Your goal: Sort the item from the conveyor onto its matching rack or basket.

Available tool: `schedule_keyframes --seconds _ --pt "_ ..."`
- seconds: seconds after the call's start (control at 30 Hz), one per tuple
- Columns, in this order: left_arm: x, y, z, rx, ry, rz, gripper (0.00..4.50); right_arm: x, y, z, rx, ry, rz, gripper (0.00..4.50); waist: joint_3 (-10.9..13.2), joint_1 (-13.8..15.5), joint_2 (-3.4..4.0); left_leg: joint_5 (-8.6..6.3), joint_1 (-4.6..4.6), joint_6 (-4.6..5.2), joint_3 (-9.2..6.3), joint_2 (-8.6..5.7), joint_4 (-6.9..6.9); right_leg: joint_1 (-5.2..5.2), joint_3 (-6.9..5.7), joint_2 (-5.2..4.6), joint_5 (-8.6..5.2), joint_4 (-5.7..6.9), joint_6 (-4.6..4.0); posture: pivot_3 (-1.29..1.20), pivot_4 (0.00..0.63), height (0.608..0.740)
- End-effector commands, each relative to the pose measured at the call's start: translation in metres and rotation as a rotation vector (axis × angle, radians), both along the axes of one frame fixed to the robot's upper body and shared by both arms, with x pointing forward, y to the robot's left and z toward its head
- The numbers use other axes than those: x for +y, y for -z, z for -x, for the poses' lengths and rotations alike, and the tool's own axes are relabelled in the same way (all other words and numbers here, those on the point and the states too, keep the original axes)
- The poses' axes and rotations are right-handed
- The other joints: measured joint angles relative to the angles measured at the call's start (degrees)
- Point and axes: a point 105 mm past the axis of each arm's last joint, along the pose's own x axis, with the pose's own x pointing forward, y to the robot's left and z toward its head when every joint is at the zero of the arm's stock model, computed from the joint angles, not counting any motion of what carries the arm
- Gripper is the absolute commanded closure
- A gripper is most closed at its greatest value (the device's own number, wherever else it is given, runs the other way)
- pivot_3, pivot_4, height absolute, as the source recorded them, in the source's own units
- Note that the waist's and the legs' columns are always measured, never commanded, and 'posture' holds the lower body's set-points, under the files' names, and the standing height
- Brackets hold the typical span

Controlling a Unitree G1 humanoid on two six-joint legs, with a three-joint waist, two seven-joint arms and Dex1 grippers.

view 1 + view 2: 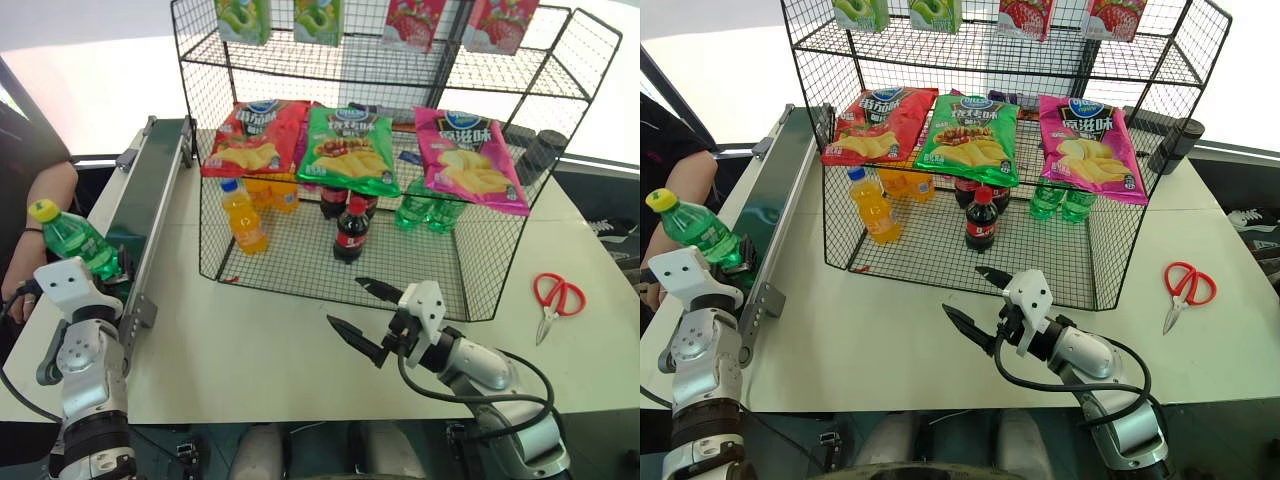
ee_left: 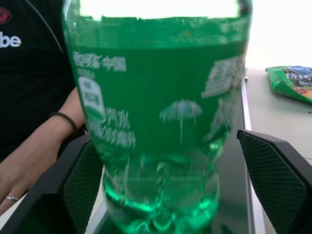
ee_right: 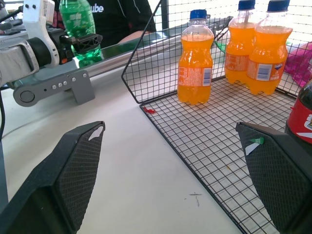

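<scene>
Left tool (image 2: 161, 195) seemingly closing round green bottle (image 1: 78, 243) at conveyor (image 1: 150, 190) edge; right tool (image 1: 362, 310) wide open, empty

You can't read the green soda bottle's label (image 2: 102, 97) in the left wrist view; its print is smeared, and the bottle's top is cut off by the frame. The left gripper's fingers (image 2: 83, 180) flank the bottle, but whether they touch it you can't tell. The person's arm (image 1: 45, 195) runs off the picture's edge. The drink cartons (image 1: 243, 18) on the rack's top tier are cropped.
</scene>
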Motion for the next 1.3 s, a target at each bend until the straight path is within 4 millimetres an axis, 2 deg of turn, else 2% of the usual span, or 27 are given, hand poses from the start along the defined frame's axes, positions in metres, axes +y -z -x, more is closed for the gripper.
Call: schedule_keyframes --seconds 0.03,0.07,0.1,0.27,0.37,0.5,0.63,0.77,0.87,0.9,1.07,1.3 --pt "0.005 -0.018 0.000 -0.061 -0.012 -0.025 1.23 0.003 -0.011 0.002 -0.037 -0.017 -0.026 0.00 0.00 0.04 0.00 0.00 0.00 0.00 0.00 -0.01 0.00 0.00 0.00 -0.01 -0.03 0.00 -0.05 0.00 0.150 0.740" --pt "0.006 -0.019 0.000 -0.061 -0.015 -0.029 1.67 0.003 -0.011 0.002 -0.036 -0.016 -0.026 0.00 -0.01 0.04 -0.01 0.00 -0.01 0.00 0.00 -0.01 0.00 0.00 0.00 -0.02 -0.03 0.00 -0.05 0.00 0.150 0.740" --pt "0.006 -0.019 0.001 -0.061 -0.019 -0.034 1.78 0.003 -0.011 0.002 -0.036 -0.016 -0.027 0.00 -0.01 0.03 -0.01 0.00 -0.01 0.00 0.00 -0.02 0.00 0.00 -0.01 -0.03 -0.03 0.00 -0.05 0.00 0.150 0.740" --pt "0.001 -0.039 0.001 -0.115 0.032 -0.076 1.78 0.003 -0.013 0.000 -0.043 -0.011 -0.023 0.00 0.01 -0.06 -0.06 0.00 -0.01 0.00 0.00 -0.02 0.00 -0.01 -0.02 -0.03 -0.03 0.00 -0.05 0.00 0.150 0.740" --pt "-0.014 -0.060 0.002 -0.162 0.130 -0.136 1.78 0.001 -0.016 -0.002 -0.056 -0.006 -0.010 0.00 -0.03 -0.12 -0.22 0.00 -0.19 -0.01 0.00 -0.02 0.01 -0.15 -0.02 -0.03 -0.03 0.00 -0.05 0.00 0.150 0.740" --pt "-0.053 -0.075 0.009 -0.171 0.343 -0.224 1.78 -0.002 -0.020 -0.005 -0.071 -0.018 0.009 0.00 -0.04 -0.31 -0.25 0.02 -0.54 -0.03 -0.01 -0.06 0.03 -0.43 -0.03 -0.09 0.05 -0.02 0.06 0.00 0.150 0.740" --pt "-0.106 -0.076 0.018 -0.160 0.606 -0.214 1.78 0.000 -0.029 -0.005 -0.082 -0.070 0.004 0.00 -0.01 -0.53 -0.21 0.02 -0.57 -0.03 0.00 -0.18 0.03 -0.44 -0.04 -0.24 -0.01 -0.04 -0.04 0.00 0.150 0.740" --pt "-0.163 -0.061 0.025 -0.105 0.872 -0.213 1.78 0.006 -0.038 -0.004 -0.106 -0.125 0.004 0.00 0.00 -0.46 -0.19 0.02 -0.56 -0.02 -0.01 -0.23 0.06 -0.41 -0.04 -0.27 -0.03 -0.04 -0.08 0.00 0.150 0.740" --pt "-0.211 -0.042 0.027 -0.056 1.110 -0.214 1.78 0.015 -0.049 -0.003 -0.131 -0.160 -0.014 0.00 0.02 -0.46 -0.14 0.02 -0.57 -0.02 -0.01 -0.24 0.08 -0.41 -0.04 -0.27 -0.03 -0.03 -0.09 0.00 0.150 0.740" --pt "-0.222 -0.038 0.028 -0.048 1.166 -0.218 1.78 0.018 -0.051 -0.003 -0.134 -0.168 -0.016 0.00 0.04 -0.42 -0.10 0.02 -0.57 -0.01 -0.01 -0.25 0.08 -0.41 -0.04 -0.26 -0.03 -0.02 -0.08 0.00 0.150 0.740" --pt "-0.261 -0.029 0.026 -0.035 1.427 -0.226 1.78 0.021 -0.055 -0.005 -0.133 -0.155 -0.026 0.00 0.04 -0.25 -0.10 0.03 -0.61 0.01 -0.02 -0.28 0.16 -0.40 -0.09 -0.18 0.05 0.00 0.06 0.00 0.150 0.740" --pt "-0.289 -0.030 0.024 -0.056 1.621 -0.262 1.78 0.023 -0.058 -0.009 -0.123 -0.128 -0.032 0.00 0.05 -0.02 -0.08 0.02 -0.61 0.05 -0.08 -0.22 0.28 -0.35 -0.11 0.24 0.10 0.04 0.16 0.00 0.150 0.740"
